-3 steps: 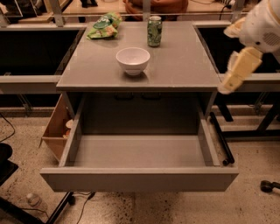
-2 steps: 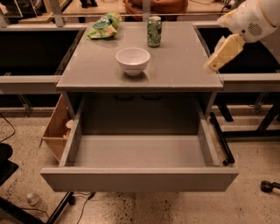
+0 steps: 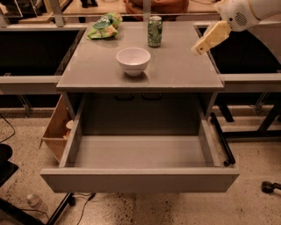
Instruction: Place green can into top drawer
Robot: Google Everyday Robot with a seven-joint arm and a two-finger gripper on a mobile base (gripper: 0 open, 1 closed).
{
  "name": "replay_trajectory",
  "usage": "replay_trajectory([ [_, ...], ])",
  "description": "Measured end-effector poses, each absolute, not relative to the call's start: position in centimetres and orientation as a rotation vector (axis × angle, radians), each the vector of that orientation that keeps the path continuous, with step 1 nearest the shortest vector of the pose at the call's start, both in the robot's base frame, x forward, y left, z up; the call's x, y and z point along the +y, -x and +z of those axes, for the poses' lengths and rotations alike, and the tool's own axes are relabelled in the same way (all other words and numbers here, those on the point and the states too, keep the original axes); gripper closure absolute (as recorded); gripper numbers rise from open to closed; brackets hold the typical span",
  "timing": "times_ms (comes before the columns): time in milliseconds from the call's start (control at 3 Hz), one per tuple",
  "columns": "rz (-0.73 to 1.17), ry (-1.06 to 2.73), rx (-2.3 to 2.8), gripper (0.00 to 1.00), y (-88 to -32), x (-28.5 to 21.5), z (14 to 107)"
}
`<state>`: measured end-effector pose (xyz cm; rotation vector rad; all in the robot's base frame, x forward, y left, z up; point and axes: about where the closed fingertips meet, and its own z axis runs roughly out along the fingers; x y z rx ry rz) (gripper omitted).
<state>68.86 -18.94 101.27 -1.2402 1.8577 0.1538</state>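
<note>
Arm (image 3: 246, 13) at upper right; jaws slant down-left, in air.

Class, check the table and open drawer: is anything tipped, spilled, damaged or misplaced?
Nothing stands out. The green can and white bowl stand upright on the table, the green snack bag lies at its far left corner, the top drawer is pulled open, and the gripper hovers right of the can.

No text, brand or number is legible; the green can (image 3: 154, 31), far on the worktop (image 3: 175, 66), shows only white mottling. The hand (image 3: 204, 41) hovers over the worktop's far right edge.
</note>
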Motion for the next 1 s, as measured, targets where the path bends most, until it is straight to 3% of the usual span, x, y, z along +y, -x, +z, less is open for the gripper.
replay_trajectory([
  [333,0.185,1.218,1.827,0.0,-70.4,-18.2,100.3],
  [1000,0.293,1.067,1.688,0.0,-81.7,-12.0,98.4],
])
